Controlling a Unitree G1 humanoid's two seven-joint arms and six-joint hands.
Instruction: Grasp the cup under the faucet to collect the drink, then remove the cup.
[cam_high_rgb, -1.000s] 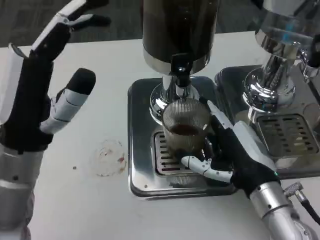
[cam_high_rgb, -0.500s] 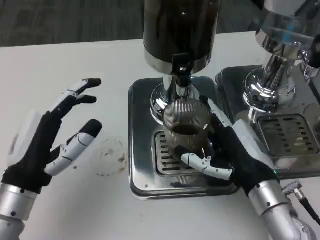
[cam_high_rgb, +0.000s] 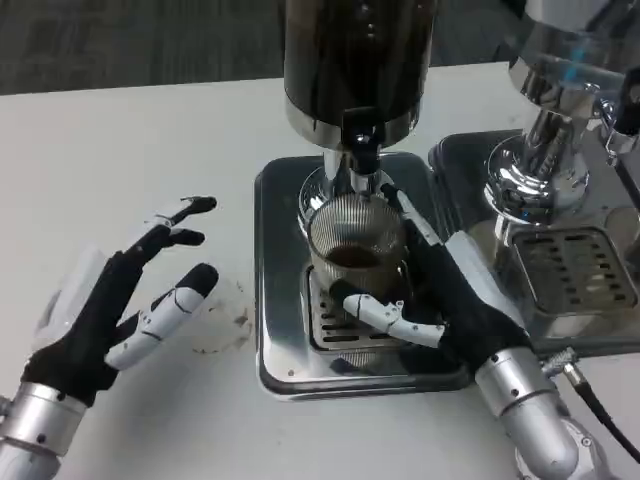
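Wrapping around a ribbed clear cup (cam_high_rgb: 352, 240), the right hand (cam_high_rgb: 440, 300) is open and poised to grip it from the right side, thumb crossing the front low down and the other fingers reaching up behind its far wall. The cup is standing upright on the slotted grate of a steel drip tray (cam_high_rgb: 285, 340), directly beneath the black faucet (cam_high_rgb: 361, 135) of a dark-bodied drink dispenser (cam_high_rgb: 355, 60), and it is holding a shallow pool of dark liquid (roughly the lower part of the glass). The left hand (cam_high_rgb: 120, 300) is hovering over the white table (cam_high_rgb: 130, 150) to the left of the tray, palm turned inward, fingers spread apart and holding nothing. A second chrome dispenser (cam_high_rgb: 560, 110) is sitting to the right with its own grated tray
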